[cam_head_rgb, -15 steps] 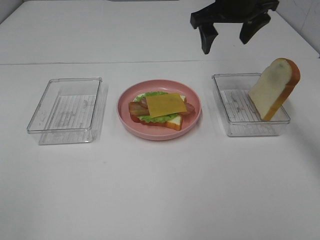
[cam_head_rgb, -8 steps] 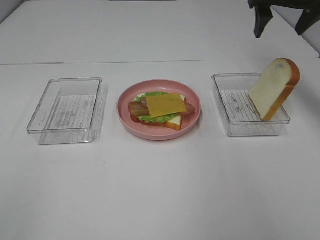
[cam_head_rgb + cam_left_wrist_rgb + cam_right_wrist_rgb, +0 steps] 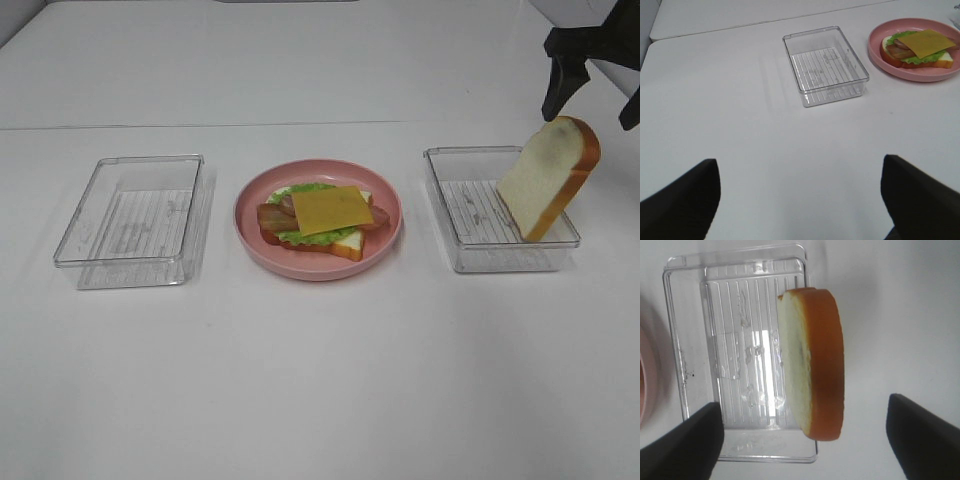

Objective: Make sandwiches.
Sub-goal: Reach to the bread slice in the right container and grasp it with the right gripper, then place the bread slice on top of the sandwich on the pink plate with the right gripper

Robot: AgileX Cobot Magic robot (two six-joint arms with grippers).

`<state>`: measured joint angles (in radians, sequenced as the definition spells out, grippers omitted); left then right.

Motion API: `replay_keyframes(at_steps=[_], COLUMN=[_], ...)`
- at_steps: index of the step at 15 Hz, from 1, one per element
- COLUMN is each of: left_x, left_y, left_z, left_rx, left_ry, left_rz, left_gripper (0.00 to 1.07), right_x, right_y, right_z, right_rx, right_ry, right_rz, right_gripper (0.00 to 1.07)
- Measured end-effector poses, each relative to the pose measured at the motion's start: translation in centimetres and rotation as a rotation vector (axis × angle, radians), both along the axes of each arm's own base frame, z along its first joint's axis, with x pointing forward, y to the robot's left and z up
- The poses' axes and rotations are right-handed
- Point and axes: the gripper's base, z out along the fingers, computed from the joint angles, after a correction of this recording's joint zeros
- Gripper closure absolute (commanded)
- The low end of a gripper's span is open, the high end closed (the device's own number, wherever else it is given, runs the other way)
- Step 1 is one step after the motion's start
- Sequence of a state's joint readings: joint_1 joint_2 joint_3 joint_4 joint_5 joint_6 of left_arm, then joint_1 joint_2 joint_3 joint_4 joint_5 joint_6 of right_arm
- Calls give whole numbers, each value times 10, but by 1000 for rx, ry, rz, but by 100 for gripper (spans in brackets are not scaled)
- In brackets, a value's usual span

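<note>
A: How many trays did you count on the table (image 3: 320,380)?

B: Two clear ones. The left tray (image 3: 135,218) sat at nine o'clock from the pink plate (image 3: 250,235), the right tray (image 3: 465,215) at three o'clock, each a little apart from it.

A: And the food?

B: One open sandwich (image 3: 318,222) on the plate: one bread base, green lettuce, bacon strips, one yellow cheese square on top. Then one loose bread slice (image 3: 548,177), tilted on edge, its lower end inside the right tray and its crust leaning over the tray's outer rim.

A: The grippers?

B: The right gripper (image 3: 592,85) hung at twelve o'clock from that slice, above it, spread wide, holding nothing. Its wrist camera looked straight down, the slice (image 3: 812,367) lying between the two dark fingertips (image 3: 685,447) and touching neither.

A: The left one?

B: Outside the high view. In its own camera the left gripper (image 3: 800,200) was spread wide with nothing between the tips, over bare table, well short of the left tray (image 3: 825,65).
</note>
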<state>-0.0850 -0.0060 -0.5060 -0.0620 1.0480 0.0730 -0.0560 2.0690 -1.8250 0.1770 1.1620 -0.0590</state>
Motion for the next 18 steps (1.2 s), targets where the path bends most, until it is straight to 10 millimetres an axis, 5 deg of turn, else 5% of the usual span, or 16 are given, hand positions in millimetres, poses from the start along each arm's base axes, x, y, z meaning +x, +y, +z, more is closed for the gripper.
replay_keyframes(at_steps=[2,4,5,6,8,14,18], left_x=[0,0,0,0,0,0,0], left_y=[0,0,0,0,0,0,0], left_z=[0,0,0,0,0,0,0], left_rx=[0,0,0,0,0,0,0], left_ry=[0,0,0,0,0,0,0], left_rz=[0,0,0,0,0,0,0], left_gripper=[24,24,24,24,24,24,24], right_x=[5,8,9,9,9,5,-11], right_y=[0,1,2,2,2,6,17], right_z=[-13,-26,-31,-31,-31,-21,37], right_rx=[7,22,26,26,29,71,177], right_ry=[16,44,53,54,56,55,-82], right_rz=[6,13,13,16,16,13,36], right_gripper=[26,39,53,92,107,107,107])
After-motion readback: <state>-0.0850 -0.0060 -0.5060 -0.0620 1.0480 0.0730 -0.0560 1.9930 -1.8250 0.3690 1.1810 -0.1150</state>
